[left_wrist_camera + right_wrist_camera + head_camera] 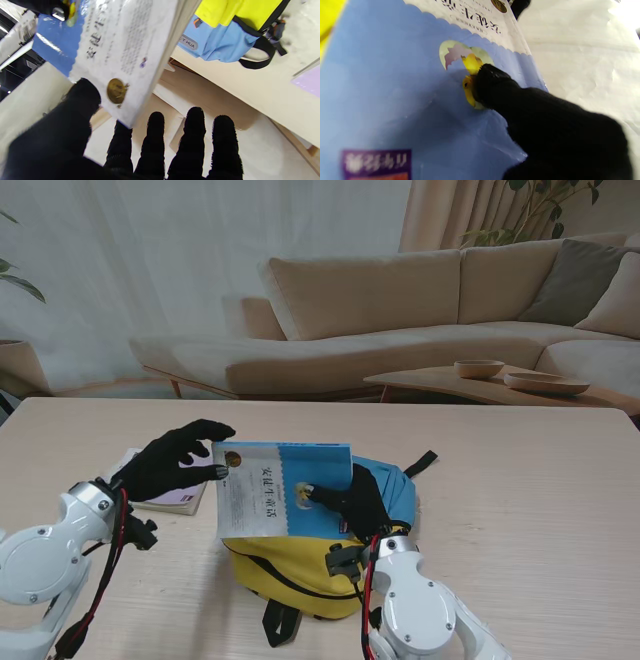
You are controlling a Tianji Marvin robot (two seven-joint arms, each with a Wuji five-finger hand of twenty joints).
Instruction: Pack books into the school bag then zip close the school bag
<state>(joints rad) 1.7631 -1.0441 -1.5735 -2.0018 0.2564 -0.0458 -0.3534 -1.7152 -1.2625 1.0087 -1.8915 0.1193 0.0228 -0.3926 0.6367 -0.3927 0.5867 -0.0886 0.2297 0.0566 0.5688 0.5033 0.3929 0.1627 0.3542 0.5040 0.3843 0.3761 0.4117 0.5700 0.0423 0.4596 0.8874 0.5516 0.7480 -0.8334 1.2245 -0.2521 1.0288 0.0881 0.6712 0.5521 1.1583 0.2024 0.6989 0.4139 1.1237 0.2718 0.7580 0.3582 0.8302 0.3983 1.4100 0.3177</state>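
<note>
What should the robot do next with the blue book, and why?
Probably close the left hand on the book, to take it over from the right hand. Only the right hand grips it, on its cover, the left hand is still open at its corner, and it hangs over the bag, not yet inside.

A blue-and-white book (283, 488) with black Chinese lettering and a gold seal is held up, tilted, over the school bag (300, 565). The yellow-and-light-blue bag with black straps lies on the tabletop (520, 480). At nine o'clock of it lies a second, pale book (180, 498), flat.
</note>
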